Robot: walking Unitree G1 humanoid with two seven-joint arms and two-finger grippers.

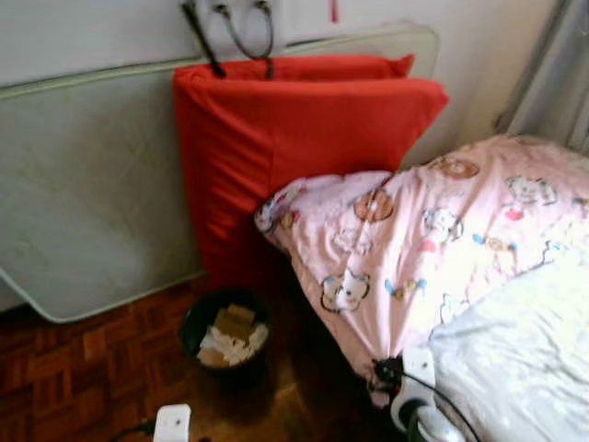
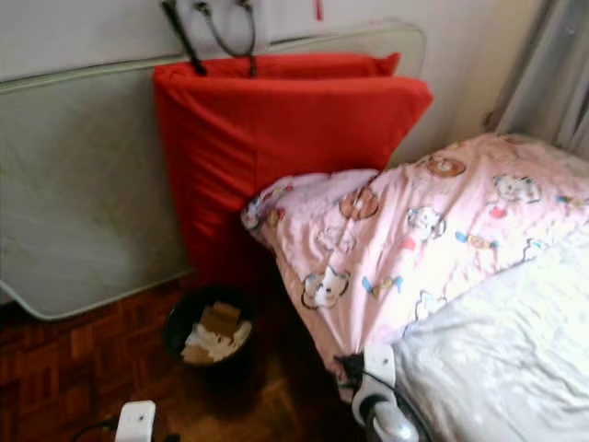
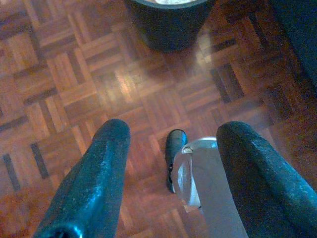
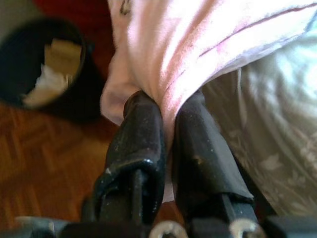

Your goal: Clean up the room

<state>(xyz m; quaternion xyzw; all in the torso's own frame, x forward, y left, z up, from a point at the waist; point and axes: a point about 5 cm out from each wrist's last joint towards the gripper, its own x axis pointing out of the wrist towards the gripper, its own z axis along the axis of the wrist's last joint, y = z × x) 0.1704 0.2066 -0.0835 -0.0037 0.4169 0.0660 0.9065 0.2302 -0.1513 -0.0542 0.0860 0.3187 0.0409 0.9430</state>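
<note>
Left gripper hung with fingers wide apart over bare parquet floor, nothing held. Black bin of paper scraps just ahead, partly cut off in the wrist view. Right gripper pinched shut on the pink blanket at the bed's edge, fingertips buried in its folds.
</note>
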